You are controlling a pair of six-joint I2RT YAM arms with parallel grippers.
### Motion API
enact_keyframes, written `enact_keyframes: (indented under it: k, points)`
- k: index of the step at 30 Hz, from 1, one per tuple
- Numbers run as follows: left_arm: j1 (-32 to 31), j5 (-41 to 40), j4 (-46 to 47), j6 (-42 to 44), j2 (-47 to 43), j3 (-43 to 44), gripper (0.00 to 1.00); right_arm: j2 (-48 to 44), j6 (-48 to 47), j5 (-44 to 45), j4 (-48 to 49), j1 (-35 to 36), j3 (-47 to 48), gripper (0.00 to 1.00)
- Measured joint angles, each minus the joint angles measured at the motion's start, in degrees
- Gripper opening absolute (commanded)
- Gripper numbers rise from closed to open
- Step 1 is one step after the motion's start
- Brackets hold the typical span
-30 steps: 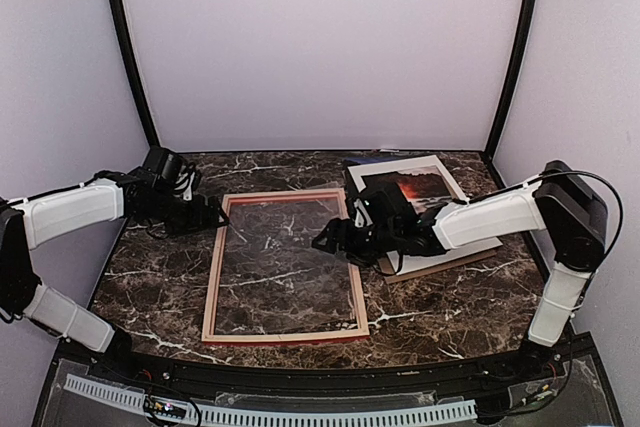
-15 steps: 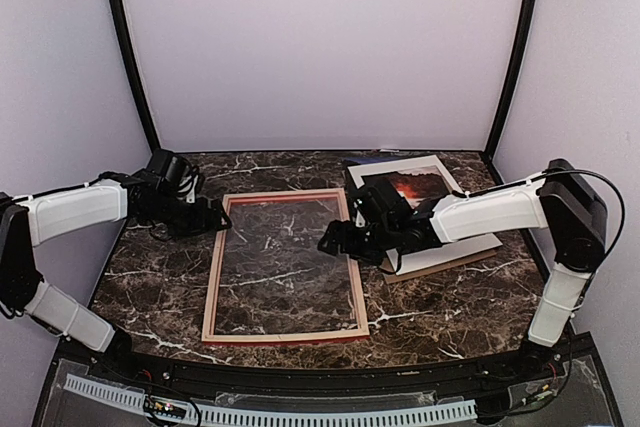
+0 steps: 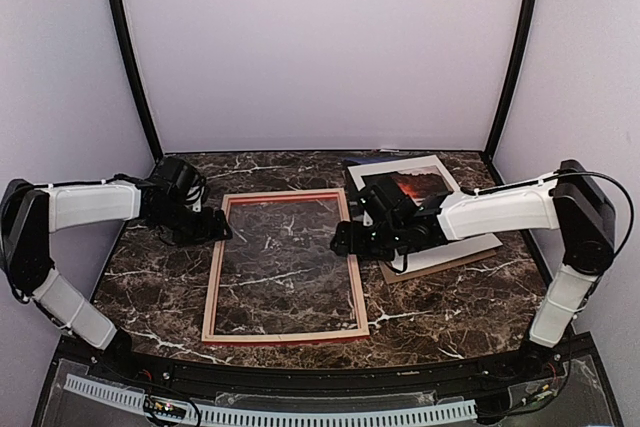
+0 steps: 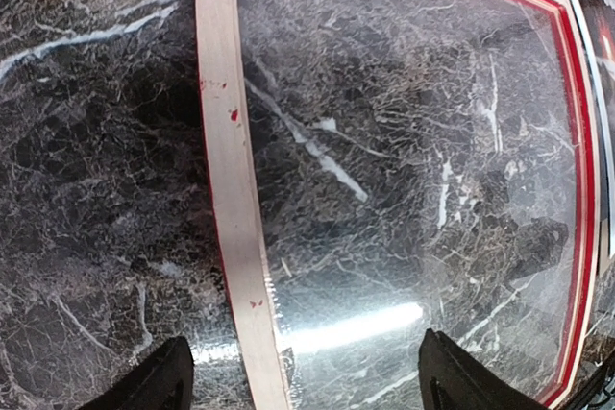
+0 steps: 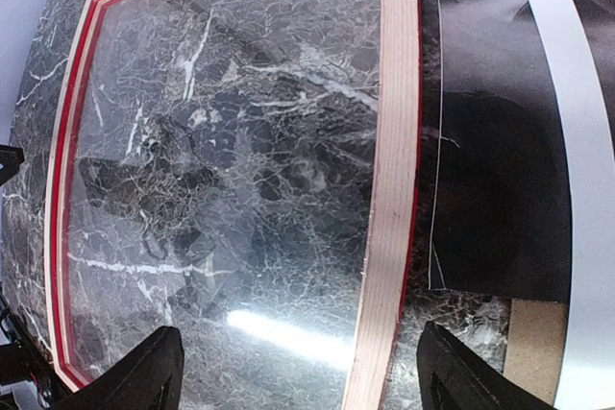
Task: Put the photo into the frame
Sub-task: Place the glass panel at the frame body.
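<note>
The frame (image 3: pixel 213 277) lies flat in the middle of the table, pale wood back up, with a clear pane that reflects light. My left gripper (image 3: pixel 222 229) is open over the frame's left rail (image 4: pixel 231 170), which runs between its fingertips (image 4: pixel 306 372). My right gripper (image 3: pixel 340 239) is open over the right rail (image 5: pixel 389 189), also between its fingertips (image 5: pixel 298 367). Neither holds anything. The photo (image 3: pixel 415 187), dark with a red-orange glow, lies to the right of the frame in a stack, partly hidden by the right arm; its dark part (image 5: pixel 490 141) shows beside the rail.
A white mat board (image 3: pixel 400 167) and a brown backing board (image 5: pixel 533 343) lie with the photo at the right rear. Black posts (image 3: pixel 130 57) and pale walls close in the dark marble table (image 3: pixel 150 287). Cable trays run along the near edge.
The right gripper has drawn back to the right, from over the pane to the frame's right rail. The left gripper has lowered slightly, over the left rail.
</note>
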Motion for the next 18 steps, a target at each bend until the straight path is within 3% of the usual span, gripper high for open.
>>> enact_keyframes:
  k: [5,11,18]
  points:
    - [-0.04,-0.59,0.02,0.46,3.34,0.00,0.70,-1.79,-1.64,0.46,-0.02,0.00,-1.31,0.84]
    - [-0.15,-1.92,-0.33,1.36,6.69,0.07,0.48,-2.84,-2.91,0.68,-0.02,0.00,-3.56,0.84]
    - [-0.15,-4.13,-1.70,2.78,9.60,1.42,0.37,-4.13,-3.28,0.68,0.00,-0.20,-6.58,0.84]
